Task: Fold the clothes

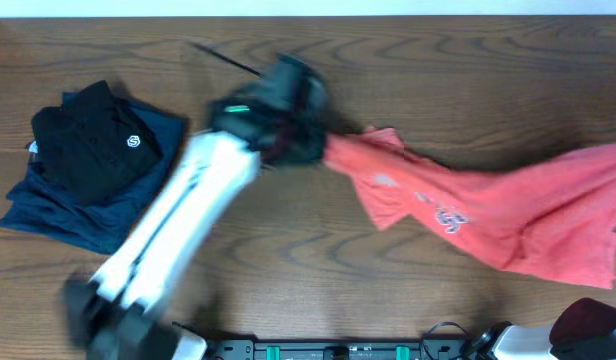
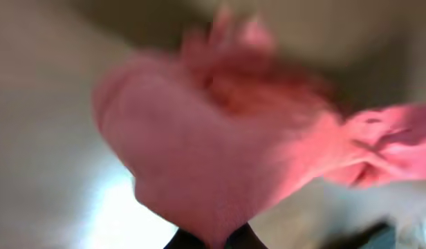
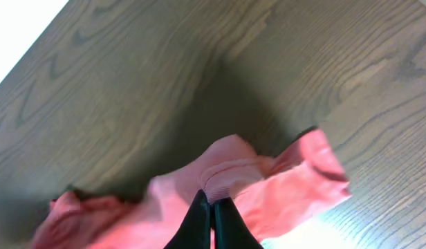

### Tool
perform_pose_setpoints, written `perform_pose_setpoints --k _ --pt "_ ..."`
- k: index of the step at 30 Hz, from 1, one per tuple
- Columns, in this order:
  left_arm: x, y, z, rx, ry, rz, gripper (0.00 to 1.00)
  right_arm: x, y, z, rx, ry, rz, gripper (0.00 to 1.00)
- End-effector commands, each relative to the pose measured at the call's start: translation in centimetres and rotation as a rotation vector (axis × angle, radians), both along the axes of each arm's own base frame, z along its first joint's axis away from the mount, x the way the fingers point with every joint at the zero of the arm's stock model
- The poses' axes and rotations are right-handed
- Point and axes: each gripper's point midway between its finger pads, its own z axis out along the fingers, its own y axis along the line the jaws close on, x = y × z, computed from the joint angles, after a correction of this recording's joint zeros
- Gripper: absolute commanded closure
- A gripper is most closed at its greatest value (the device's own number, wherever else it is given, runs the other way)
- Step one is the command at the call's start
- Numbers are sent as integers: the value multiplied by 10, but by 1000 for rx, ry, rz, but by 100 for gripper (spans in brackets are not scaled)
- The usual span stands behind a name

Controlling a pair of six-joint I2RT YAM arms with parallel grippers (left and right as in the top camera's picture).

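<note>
The left gripper (image 1: 310, 146) clenches one end of the red T-shirt (image 1: 488, 205), the right gripper (image 3: 213, 211) pinches another, stretching it toward the right edge of the tabletop (image 1: 308, 265), likely to flatten it

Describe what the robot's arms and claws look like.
The left arm is a white tubular link with black joints and a black wrist carrying a small green mark. The left claw looks dark, though blurred. The right claw has two slim black fingers tapering to narrow tips.
</note>
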Motion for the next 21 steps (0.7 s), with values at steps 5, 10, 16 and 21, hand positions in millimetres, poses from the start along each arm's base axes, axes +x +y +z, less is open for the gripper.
perform_pose_setpoints --k 5,10,16,21 --pt "-14 81 142 -86 -455 152 94 8 26 15 26 -74 117 99" --pt "-48 101 190 -128 -608 190 94 -1 31 37 -21 -129 117 99" --pt "-50 112 194 -99 -636 233 94 12 44 48 -40 -186 187 99" --pt "-9 102 153 -42 -520 212 94 46 60 30 -31 -155 298 99"
